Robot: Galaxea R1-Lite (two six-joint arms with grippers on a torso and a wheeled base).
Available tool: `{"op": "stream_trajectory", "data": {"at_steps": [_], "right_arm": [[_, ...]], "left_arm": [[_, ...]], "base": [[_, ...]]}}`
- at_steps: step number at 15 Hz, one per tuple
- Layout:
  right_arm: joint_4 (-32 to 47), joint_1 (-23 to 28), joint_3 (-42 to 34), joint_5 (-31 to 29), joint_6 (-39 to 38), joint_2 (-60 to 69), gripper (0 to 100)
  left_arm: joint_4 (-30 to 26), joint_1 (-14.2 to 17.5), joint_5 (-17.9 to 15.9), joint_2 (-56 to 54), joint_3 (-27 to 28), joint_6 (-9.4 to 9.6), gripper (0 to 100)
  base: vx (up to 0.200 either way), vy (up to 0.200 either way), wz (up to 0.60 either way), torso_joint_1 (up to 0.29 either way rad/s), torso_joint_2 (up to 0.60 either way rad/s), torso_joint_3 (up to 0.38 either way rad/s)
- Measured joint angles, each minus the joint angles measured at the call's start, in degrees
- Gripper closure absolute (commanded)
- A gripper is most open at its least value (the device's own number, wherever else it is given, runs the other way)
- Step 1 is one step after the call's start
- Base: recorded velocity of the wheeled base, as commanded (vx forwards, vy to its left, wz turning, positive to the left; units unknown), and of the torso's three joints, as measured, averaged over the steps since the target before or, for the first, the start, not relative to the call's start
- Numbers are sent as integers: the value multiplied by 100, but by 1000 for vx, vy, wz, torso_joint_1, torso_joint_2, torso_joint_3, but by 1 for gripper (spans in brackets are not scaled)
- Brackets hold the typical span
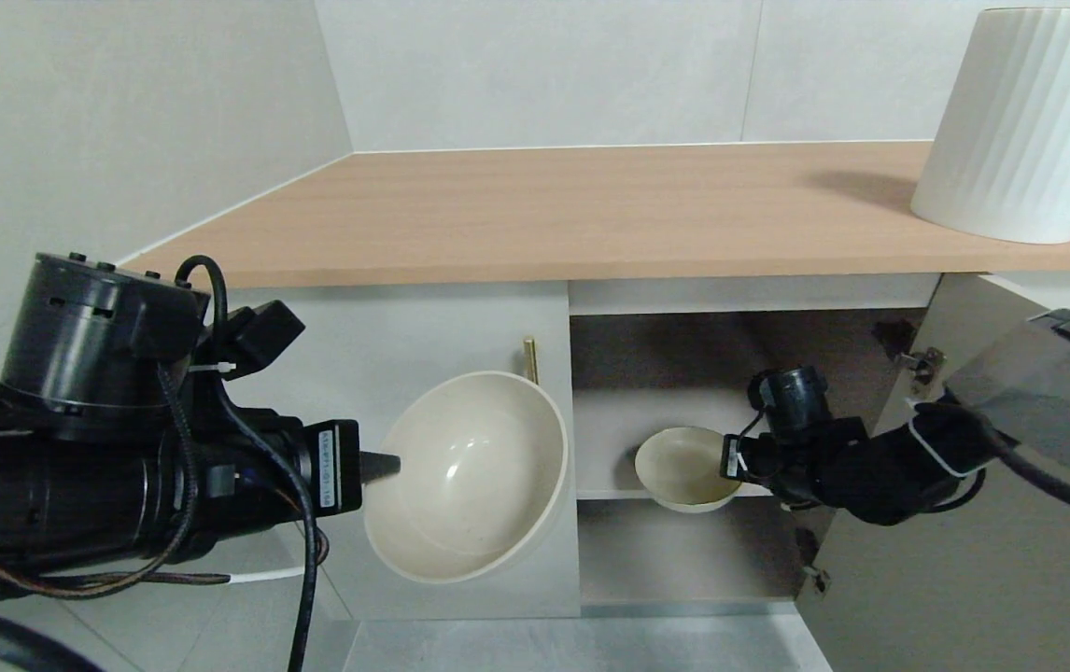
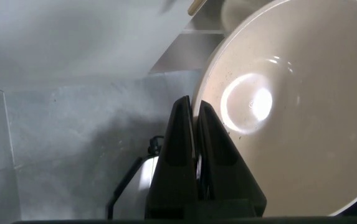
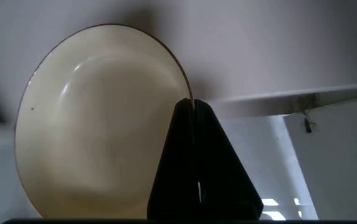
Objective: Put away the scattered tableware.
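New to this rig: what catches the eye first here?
A big cream bowl, tilted, pinched at its rim by the left end effector before the closed cabinet door. The right end effector holds a smaller bowl inside the open cabinet. A white ribbed container stands on the counter, far right.

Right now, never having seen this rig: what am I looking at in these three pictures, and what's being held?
It is a two-armed robot with a pincer gripper on each arm. The wide picture comes from a camera on its head, looking forward and down. The other two come from a camera on each wrist, looking along the fingers. The left gripper pinches the rim of a large round cream bowl, in front of the closed cabinet door. The right gripper pinches the rim of a smaller cream bowl at the front of the shelf in the open cabinet. On the light wooden countertop above, a white ribbed container stands at the right.
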State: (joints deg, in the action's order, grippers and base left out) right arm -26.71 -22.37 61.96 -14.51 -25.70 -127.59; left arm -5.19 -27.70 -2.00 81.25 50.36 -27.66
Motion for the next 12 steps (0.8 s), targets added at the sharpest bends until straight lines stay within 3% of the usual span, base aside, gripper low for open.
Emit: {"op": "stream_trajectory", "data": {"at_steps": [12], "right_arm": [[-6,379,1118,-583,-260,-1202,100]], "left_arm": [[2,-9,9,63,-28,-1,100]], "base": [[0,0,0,0,0,0]]}}
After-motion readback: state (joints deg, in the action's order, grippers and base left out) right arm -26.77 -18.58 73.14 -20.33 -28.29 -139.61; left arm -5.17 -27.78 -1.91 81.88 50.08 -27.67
